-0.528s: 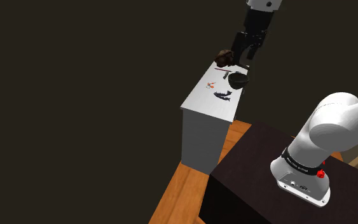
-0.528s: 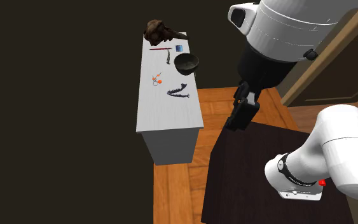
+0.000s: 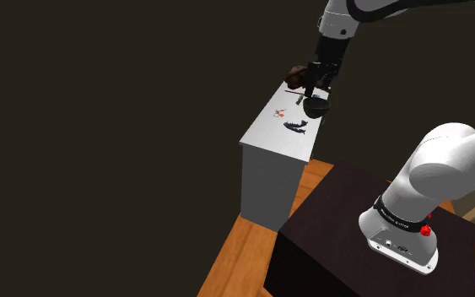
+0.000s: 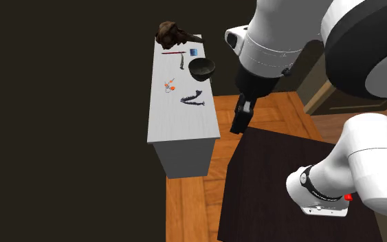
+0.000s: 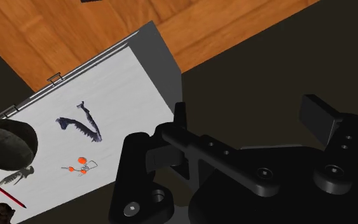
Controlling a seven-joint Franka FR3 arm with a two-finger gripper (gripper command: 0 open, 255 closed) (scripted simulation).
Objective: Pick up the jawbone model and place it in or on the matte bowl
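The jawbone model [image 4: 193, 100] is a dark curved piece lying on the white table top [image 4: 178, 124], near the edge that faces the stand. It also appears as jawbone model [image 3: 295, 126] and jawbone model [image 5: 82, 124]. The matte bowl [image 4: 201, 67] is dark and sits just beyond it; bowl [image 3: 315, 106], bowl [image 5: 4, 145]. My black gripper [image 4: 238, 126] hangs in the air off the table's edge, above the floor between table and stand. Its fingers [image 5: 180, 121] stand apart with nothing between them, so it is open. In the shoulder view the gripper [image 3: 311, 89] overlaps the bowl.
On the table also lie small orange pieces [image 4: 170, 86], a grey tool [image 4: 182, 62], a red pen [image 4: 174, 52], a blue block [image 4: 194, 51] and a brown lump [image 4: 172, 34] at the far end. The dark stand [image 4: 281, 185] rests on a wooden floor [image 4: 219, 151].
The arm has swung so the gripper sits closer to the table, toward the second exterior view's left and a little lower in the shoulder view. The objects on the table have not moved.
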